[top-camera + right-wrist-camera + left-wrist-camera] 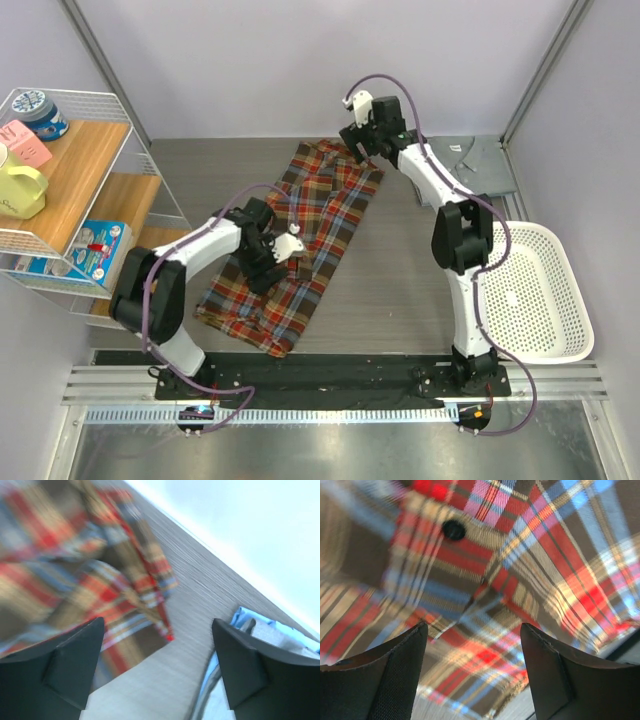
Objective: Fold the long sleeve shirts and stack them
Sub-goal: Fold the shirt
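With our left gripper [475,630] and right gripper [157,625] spread empty over the plaid flannel shirt [332,212], left of the white mesh basket [577,300], we risk pinching uneven layers and skewing the fold.

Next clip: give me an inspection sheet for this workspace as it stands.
Surface: grey wood-grain table.
Job's things: plaid shirt laid in a long strip mid-table; grey-blue shirt at far right.
Clutter: white mesh basket, right side.
Grippers: left pincer open over the plaid shirt; right pincer open near its far end; neither holds anything.
Cables: purple cables loop along both arms.
Surroundings: wire shelf at left holding a yellow mug.
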{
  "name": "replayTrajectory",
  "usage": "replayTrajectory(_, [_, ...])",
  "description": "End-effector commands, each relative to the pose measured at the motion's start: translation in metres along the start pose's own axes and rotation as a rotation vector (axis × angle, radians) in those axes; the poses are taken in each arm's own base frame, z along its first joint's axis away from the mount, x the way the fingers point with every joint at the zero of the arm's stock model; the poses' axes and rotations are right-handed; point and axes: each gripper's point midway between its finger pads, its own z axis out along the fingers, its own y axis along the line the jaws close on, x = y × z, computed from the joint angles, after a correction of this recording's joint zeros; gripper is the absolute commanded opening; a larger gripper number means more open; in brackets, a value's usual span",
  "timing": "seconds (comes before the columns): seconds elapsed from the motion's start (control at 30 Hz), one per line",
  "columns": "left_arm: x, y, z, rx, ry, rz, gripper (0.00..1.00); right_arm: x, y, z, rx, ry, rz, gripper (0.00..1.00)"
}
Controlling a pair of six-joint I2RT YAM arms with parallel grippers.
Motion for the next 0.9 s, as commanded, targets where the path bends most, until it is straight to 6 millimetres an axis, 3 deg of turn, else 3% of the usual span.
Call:
replayTrajectory(0.0, [0.002, 0.003, 0.025, -0.014, 0.075, 0.088, 0.73, -0.056, 0.0, -0.07, -0.06, -0.128, 0.211, 0.97])
replayTrajectory(0.1, [0.002, -0.011, 0.044, 0.017, 0.133, 0.118, 0.69, -0.033, 0.0, -0.085, -0.224, -0.075, 0.355, 0.99])
replayTrajectory(0.2, [-0.03, -0.03, 0.056, 0.056, 0.113, 0.108, 0.67, -0.019, -0.004, -0.099, -0.301, -0.062, 0.435, 0.99])
replayTrajectory(0.23, [-0.044, -0.047, 0.067, 0.099, 0.115, 0.124, 0.66, -0.007, -0.014, -0.101, -0.286, -0.047, 0.432, 0.99])
replayTrajectory(0.33, [-0.094, -0.066, 0.073, 0.12, 0.065, 0.103, 0.64, 0.026, -0.024, -0.095, -0.295, 0.045, 0.464, 0.99])
replayTrajectory(0.37, [-0.115, -0.072, 0.077, 0.15, 0.036, 0.063, 0.64, 0.039, -0.021, -0.096, -0.318, 0.094, 0.461, 0.99])
replayTrajectory(0.43, [-0.128, -0.082, 0.079, 0.192, 0.034, 0.033, 0.64, 0.049, -0.017, -0.094, -0.35, 0.134, 0.458, 0.99])
replayTrajectory(0.47, [-0.137, -0.084, 0.074, 0.209, 0.016, 0.017, 0.65, 0.063, -0.008, -0.093, -0.389, 0.185, 0.45, 0.97])
replayTrajectory(0.53, [-0.147, -0.08, 0.055, 0.217, -0.026, -0.019, 0.67, 0.069, 0.008, -0.099, -0.463, 0.207, 0.455, 0.96])
replayTrajectory(0.57, [-0.156, -0.085, 0.032, 0.243, -0.093, -0.017, 0.7, 0.073, 0.014, -0.105, -0.491, 0.222, 0.443, 0.95])
replayTrajectory(0.7, [-0.144, -0.057, -0.012, 0.212, -0.199, -0.08, 0.74, 0.099, 0.056, -0.122, -0.612, 0.303, 0.387, 0.9])
replayTrajectory(0.87, [-0.121, -0.013, -0.011, 0.149, -0.181, -0.159, 0.73, 0.124, 0.098, -0.126, -0.663, 0.382, 0.295, 0.84])
